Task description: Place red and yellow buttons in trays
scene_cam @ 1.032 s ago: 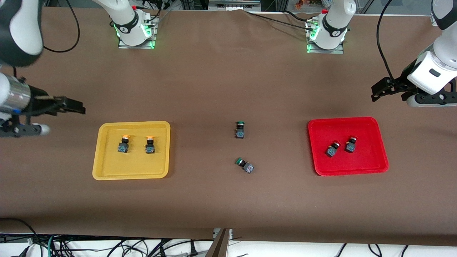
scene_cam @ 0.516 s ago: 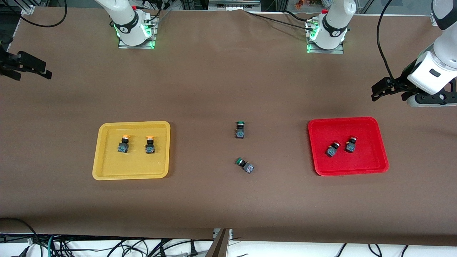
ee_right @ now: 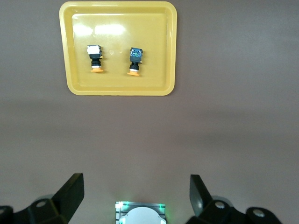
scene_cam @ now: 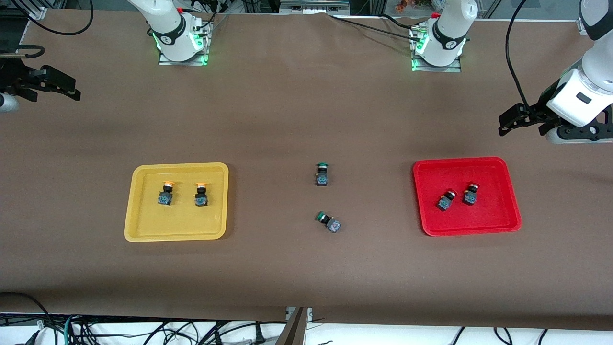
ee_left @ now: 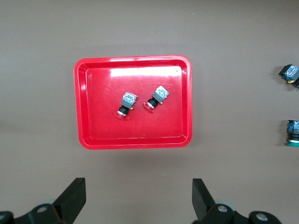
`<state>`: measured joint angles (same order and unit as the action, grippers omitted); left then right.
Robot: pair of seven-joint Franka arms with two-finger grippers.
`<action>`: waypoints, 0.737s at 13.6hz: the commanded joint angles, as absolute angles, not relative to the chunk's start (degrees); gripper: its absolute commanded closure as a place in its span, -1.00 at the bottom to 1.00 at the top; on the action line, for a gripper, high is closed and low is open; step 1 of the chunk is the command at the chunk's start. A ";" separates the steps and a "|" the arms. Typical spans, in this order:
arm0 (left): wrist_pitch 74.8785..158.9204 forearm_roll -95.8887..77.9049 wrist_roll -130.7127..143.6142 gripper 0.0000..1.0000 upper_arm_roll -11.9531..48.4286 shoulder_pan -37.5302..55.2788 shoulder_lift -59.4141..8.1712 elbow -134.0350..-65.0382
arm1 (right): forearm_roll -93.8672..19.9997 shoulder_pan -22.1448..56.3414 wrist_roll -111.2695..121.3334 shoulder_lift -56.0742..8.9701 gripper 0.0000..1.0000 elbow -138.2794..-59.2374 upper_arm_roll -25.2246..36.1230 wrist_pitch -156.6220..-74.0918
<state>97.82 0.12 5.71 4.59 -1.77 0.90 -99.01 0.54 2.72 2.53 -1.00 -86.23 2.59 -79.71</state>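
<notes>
Two yellow-capped buttons lie in the yellow tray. Two red-capped buttons lie in the red tray. My right gripper is open and empty, up over the table's edge at the right arm's end. Its wrist view shows the yellow tray with both buttons. My left gripper is open and empty, over bare table by the red tray. Its wrist view shows the red tray and both red buttons.
Two green-capped buttons lie on the brown table between the trays, also in the left wrist view. The arm bases stand along the table's robot side.
My right gripper has swung up and away from beside the yellow tray to the table's edge at the right arm's end. The left arm and all buttons have not moved.
</notes>
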 commanded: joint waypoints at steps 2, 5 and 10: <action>97.38 0.79 6.06 -1.00 5.10 -2.37 1.85 -99.67 | 1.67 1.49 2.46 -1.22 -1.00 -85.88 1.49 -79.01; 97.56 1.23 5.89 -1.00 5.10 -2.37 1.67 -99.49 | 1.67 1.58 2.29 -1.58 -1.00 -84.99 1.41 -78.57; 97.21 1.76 5.89 -1.00 5.01 -2.37 0.44 -98.44 | 1.58 1.67 2.37 -2.20 -1.00 -84.99 1.41 -78.66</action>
<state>97.82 0.42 5.71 4.59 -1.97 0.70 -99.01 0.93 2.35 2.53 -1.76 -86.18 2.25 -79.58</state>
